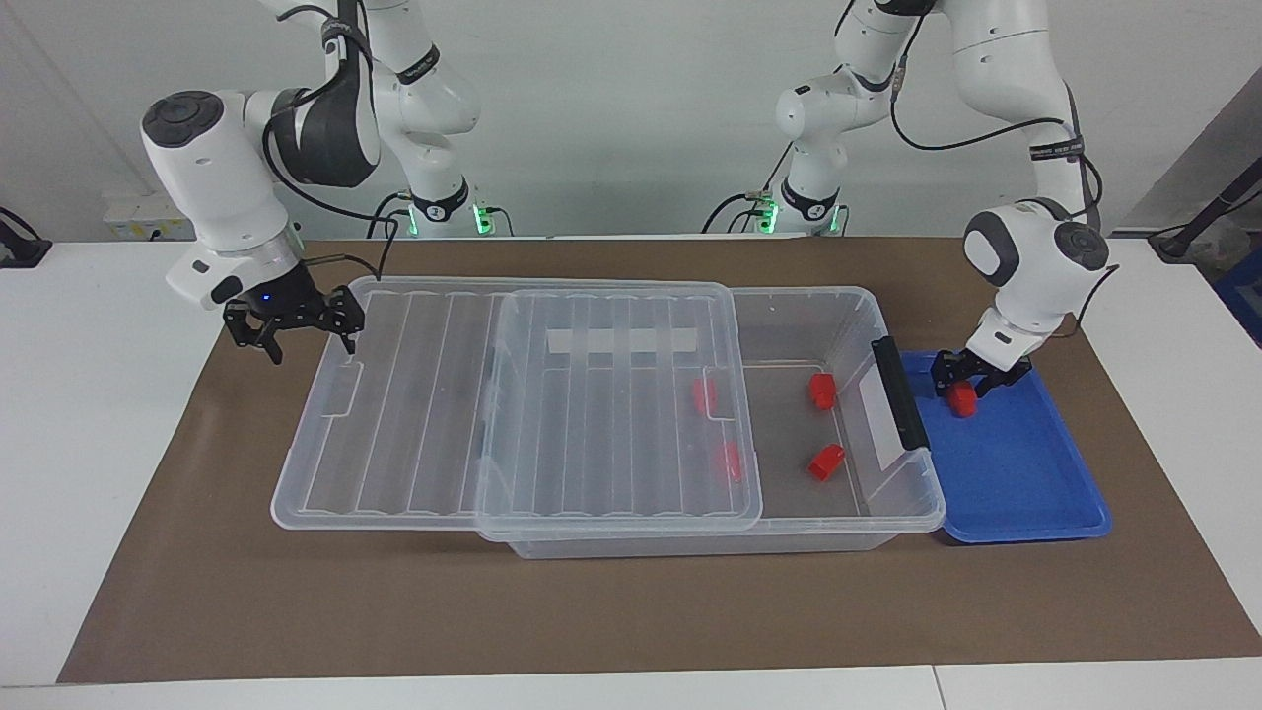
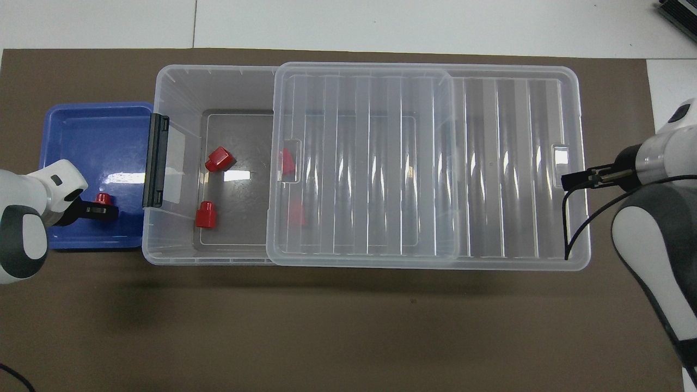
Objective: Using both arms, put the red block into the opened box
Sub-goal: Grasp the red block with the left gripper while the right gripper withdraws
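The left end effector point(image 1: 965, 380) is reaching down into the shallow blue tray point(image 1: 1025, 483) at the left arm's end of the worktop point(image 1: 631, 611), and its fingers are standing mostly open on either side of the red block point(image 1: 962, 398), which is sitting on the tray floor between them. Whether the fingers are already pressing on the block cannot be told. In the overhead view the same end effector point(image 2: 106, 209) is lying over the block point(image 2: 103, 198), just beside the black bar handle point(image 2: 156, 160) of the box point(image 2: 179, 87).

The clear box is lying along the brown mat, its ribbed lid point(image 1: 513, 394) slid toward the right arm's end so that the handle end is standing open. Two red blocks point(image 1: 822, 390) are lying on the bare floor of the open part, and two more are showing through the lid's edge point(image 1: 704, 395).

The right end effector point(image 1: 293, 318) is hanging with its fingers spread wide at the lid's end, over the middle of its end edge; it is holding nothing.
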Available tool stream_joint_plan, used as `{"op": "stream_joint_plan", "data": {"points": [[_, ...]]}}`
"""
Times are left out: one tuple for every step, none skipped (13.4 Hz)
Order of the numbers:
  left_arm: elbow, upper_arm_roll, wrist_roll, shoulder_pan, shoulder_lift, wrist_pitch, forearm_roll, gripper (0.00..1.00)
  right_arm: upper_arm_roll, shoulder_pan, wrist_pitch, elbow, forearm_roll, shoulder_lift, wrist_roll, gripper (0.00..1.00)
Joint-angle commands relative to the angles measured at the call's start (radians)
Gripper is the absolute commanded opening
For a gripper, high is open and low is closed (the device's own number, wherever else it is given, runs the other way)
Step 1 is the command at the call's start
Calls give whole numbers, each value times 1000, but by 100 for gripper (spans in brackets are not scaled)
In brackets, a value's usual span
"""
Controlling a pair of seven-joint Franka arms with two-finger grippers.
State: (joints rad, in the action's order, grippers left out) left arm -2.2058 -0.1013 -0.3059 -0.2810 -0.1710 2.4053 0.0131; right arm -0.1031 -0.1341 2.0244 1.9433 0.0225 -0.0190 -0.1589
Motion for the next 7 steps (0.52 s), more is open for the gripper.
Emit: {"op": "stream_joint_plan", "data": {"points": [[-6,5,-6,-9,2,9,10,0,-4,48,-15,-20,-7,-16,114,100],[10,5,-4,-9,7,-38,10,0,-4,63,-19,-32,-7,-16,152,100],[76,3,13,-10,13,-148,7,0,-4,76,-39,-56,-7,-10,182,100],[184,2,58,-1,15,-314,4,0,-4,86,-64,-85,-6,-4,203,100],[319,-1,124,6,5,-482,-19,0,-4,94,-90,-111,-6,-1,229,100],[422,-3,189,19,4,-611,-71,0,-4,99,-110,-135,-6,-1,260,100],[505,-1,265,34,4,-702,-131,0,-4,105,-130,-156,-6,-1,288,100]]}}
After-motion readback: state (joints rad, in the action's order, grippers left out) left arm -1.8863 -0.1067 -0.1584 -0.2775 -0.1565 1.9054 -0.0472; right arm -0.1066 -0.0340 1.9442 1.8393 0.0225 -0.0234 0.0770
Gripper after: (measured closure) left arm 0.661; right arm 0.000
